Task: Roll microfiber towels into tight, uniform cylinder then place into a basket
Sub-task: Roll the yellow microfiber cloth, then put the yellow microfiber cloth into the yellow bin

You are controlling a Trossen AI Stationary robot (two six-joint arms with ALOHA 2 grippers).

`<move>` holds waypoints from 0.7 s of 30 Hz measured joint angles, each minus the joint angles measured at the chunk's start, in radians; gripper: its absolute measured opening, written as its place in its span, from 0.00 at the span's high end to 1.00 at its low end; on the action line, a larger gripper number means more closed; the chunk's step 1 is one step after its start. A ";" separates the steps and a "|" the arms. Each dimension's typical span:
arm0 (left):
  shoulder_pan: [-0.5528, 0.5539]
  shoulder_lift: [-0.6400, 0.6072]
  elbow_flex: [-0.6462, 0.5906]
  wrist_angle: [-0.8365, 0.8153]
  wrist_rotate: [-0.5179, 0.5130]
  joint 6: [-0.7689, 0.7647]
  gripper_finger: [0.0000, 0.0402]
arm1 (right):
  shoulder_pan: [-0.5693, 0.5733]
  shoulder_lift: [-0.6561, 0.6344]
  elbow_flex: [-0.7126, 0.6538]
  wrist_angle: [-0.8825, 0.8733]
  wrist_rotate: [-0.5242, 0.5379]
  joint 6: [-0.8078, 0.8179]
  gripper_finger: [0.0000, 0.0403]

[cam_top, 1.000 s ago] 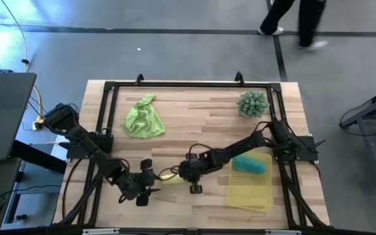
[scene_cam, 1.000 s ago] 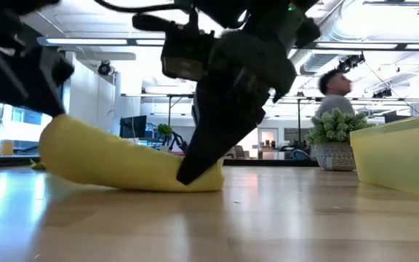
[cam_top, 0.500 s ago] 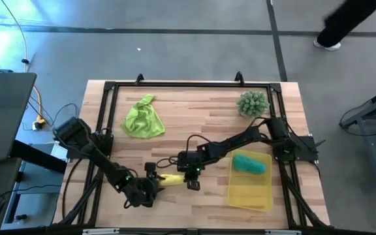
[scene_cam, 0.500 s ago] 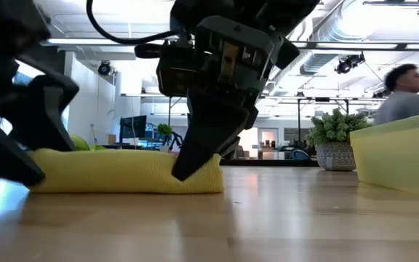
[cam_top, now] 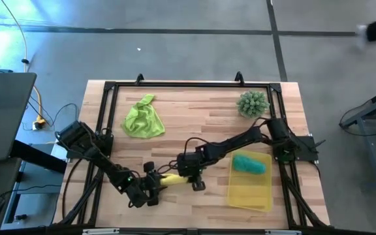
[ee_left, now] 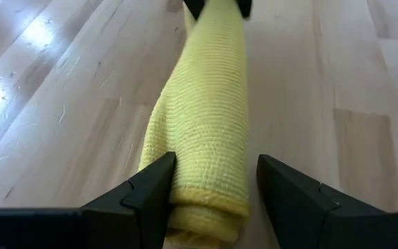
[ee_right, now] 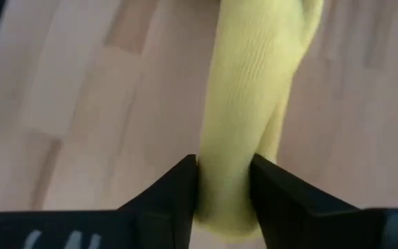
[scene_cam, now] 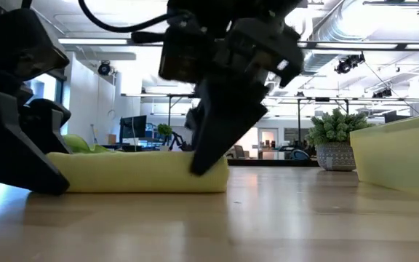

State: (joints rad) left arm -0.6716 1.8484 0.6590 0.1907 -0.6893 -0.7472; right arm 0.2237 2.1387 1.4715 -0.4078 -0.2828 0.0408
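Lengthwise, yellow towel (ee_left: 209,117) spans both grippers' jaws

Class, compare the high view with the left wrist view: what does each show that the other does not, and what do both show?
Only the high view shows the lime green towel, the rolled teal towel lying in the basket, the spiky plant and both arms over the table.

Only the left wrist view shows the knit texture of the yellow towel and the left gripper with its jaws open around the roll's near end, with a gap on one side.

Both show the rolled yellow towel on the wooden table, with the right gripper at its far end.
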 joint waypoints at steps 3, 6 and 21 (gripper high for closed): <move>0.000 0.000 0.000 -0.001 0.007 -0.005 0.51 | 0.007 -0.011 0.085 -0.144 0.054 -0.076 0.68; 0.000 0.000 -0.001 -0.002 0.006 -0.016 0.51 | 0.045 -0.022 0.167 -0.231 0.166 -0.134 0.68; 0.003 0.001 -0.001 -0.003 0.004 -0.046 0.51 | 0.239 -0.022 0.017 0.105 0.661 -0.199 0.66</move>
State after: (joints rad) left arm -0.6682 1.8492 0.6578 0.1875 -0.6851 -0.7937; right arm 0.4626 2.1166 1.4884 -0.3025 0.3778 -0.1581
